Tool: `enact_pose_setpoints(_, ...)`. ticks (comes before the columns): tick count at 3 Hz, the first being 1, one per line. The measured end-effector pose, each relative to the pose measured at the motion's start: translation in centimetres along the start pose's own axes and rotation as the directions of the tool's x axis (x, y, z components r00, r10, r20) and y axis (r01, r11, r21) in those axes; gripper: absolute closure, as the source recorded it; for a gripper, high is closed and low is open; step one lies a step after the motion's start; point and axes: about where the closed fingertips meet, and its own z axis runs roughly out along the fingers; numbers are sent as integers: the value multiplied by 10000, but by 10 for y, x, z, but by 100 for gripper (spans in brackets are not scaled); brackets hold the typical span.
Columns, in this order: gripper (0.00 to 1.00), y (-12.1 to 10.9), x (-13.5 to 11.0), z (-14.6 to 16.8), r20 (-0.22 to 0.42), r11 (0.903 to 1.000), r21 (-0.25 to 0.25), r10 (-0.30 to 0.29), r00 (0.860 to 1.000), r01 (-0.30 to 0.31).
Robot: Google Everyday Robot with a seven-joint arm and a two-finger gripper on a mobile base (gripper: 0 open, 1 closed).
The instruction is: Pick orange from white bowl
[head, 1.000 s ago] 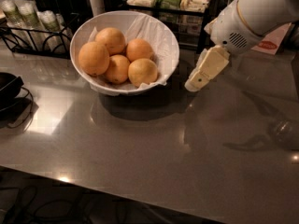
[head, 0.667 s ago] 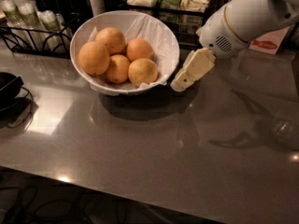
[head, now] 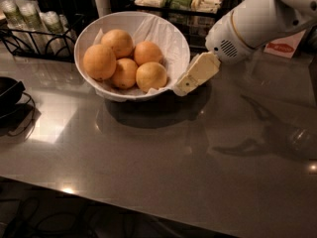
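Fruit fills the white bowl (head: pixel 130 96), which stands at the back left of the grey table (head: pixel 148 162). Five oranges lie packed together on a crumpled paper lining (head: pixel 161 29), and I think the deep wall and the paper are what keep them from rolling. The orange (head: pixel 151 76) wanted here is the palest, most yellow one. It sits at the front right of the heap, against the lining and touching its neighbours on the left. This side is nearest to the robot, so it is a sensible one to take.

The gripper (head: pixel 182 87) hangs outside the bowl at its right side, on the end of the white arm (head: pixel 257 24). It is tilted down to the left, with its tip at the bowl's right edge, about level with the rim or above it. It may be touching the wall, but the angle does not let me be sure. The gripper is spread wide open, though it shows as one cream slab. It holds nothing.

The picking is not yet begun. From this height the gripper can move left over the rim, but it must stay clear of it, otherwise it could push the bowl.

A black dish (head: pixel 7 89) lies at the left edge, well apart.
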Motion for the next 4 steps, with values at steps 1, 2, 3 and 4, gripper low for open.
enact_pose_setpoints(1, 0, 3, -7, 8, -11, 9991, -175, -385, 9993, 385)
enact_pose_setpoints(2, 0, 7, -17, 19, -121, 9936, -520, -1015, 9948, 1008)
enact_pose_setpoints(3, 0, 7, -24, 27, -256, 9867, -877, -1397, 9899, 1370)
enact_pose_setpoints(4, 0, 7, -24, 27, -256, 9868, -875, -1392, 9899, 1365)
